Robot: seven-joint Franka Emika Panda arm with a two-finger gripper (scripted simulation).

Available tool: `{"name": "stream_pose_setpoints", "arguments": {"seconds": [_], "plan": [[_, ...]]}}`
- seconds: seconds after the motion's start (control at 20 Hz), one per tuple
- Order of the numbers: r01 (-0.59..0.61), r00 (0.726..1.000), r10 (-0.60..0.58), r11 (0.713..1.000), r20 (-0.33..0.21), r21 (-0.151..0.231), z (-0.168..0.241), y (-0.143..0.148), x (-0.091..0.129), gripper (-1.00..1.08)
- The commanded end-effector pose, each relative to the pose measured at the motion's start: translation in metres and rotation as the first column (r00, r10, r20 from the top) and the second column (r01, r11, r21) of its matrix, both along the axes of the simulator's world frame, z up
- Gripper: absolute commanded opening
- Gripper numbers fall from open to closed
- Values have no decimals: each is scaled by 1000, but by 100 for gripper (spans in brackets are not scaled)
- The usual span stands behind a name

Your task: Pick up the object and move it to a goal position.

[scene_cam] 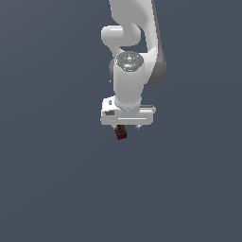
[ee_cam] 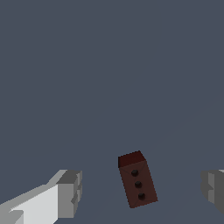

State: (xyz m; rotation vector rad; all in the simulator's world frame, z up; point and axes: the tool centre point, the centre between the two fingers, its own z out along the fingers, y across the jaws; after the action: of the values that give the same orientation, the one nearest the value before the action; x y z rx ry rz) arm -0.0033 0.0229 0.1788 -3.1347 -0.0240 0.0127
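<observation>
Hand (ee_cam: 142,190) wide around block (ee_cam: 137,179)

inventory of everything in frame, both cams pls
block: 1, dark red-brown with three small dark dots on one face, standing between the open fingers of the end effector and touching neither in the wrist view; in the exterior view it shows just under the end effector.
surface: 1, plain dark blue-grey, fills the background of both views.
arm: 1, white with grey joints, coming down from the top of the exterior view.
end effector: 1, white body with grey fingers, open, one finger on each side of the block.
</observation>
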Motion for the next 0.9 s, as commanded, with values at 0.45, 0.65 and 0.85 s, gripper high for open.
{"name": "stream_pose_setpoints", "arguments": {"seconds": [0.45,0.65,0.85], "plan": [[5,1000,-5,1000,-1,1,3,-23,0,100],[5,1000,-5,1000,-1,1,3,-23,0,100],[3,1000,-3,1000,-1,1,2,-24,0,100]]}}
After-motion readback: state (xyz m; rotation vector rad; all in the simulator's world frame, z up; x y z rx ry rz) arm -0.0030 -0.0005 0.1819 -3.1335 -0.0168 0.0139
